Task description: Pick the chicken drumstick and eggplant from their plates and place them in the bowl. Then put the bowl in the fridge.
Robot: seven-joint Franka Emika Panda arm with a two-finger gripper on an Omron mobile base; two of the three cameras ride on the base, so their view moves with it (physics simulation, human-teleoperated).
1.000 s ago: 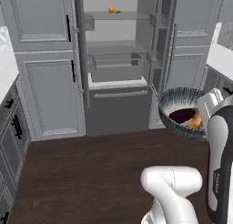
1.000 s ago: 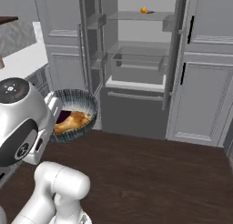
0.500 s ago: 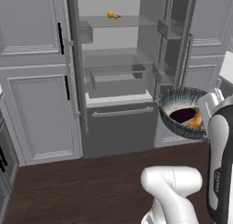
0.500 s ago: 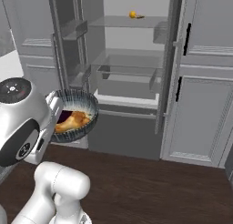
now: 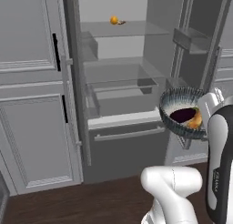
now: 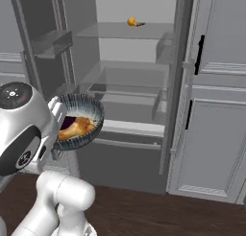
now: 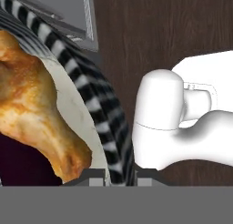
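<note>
Closer now stands the fridge [image 5: 123,91], larger in both base views than a second ago, since the base has driven toward it; the bowl [image 5: 182,110] keeps its place beside the arm.

Item, gripper [image 7: 119,176]: jaws pinching the bowl's rim, one tip inside the wall and one outside, as the hand view shows at 6 o'clock.

Item, bowl: ribbed, striped outside; carried tilted in the air, short of the fridge's open front; at 3 o'clock in the left base view, at 9 o'clock in the right base view [image 6: 79,121].

Item, chicken drumstick [image 7: 34,114]: golden-brown, lying inside the bowl against its pale inner wall.

Item, eggplant [image 5: 183,114]: dark purple, inside the bowl, touching the drumstick.

Item, fridge: doors open, pale inside, clear glass shelves; small orange fruit [image 5: 113,20] on the top shelf at 12 o'clock.

Item, cabinets [image 5: 32,95]: light grey, black handles, beside the fridge.

Item, floor [image 6: 158,216]: dark wood.
</note>
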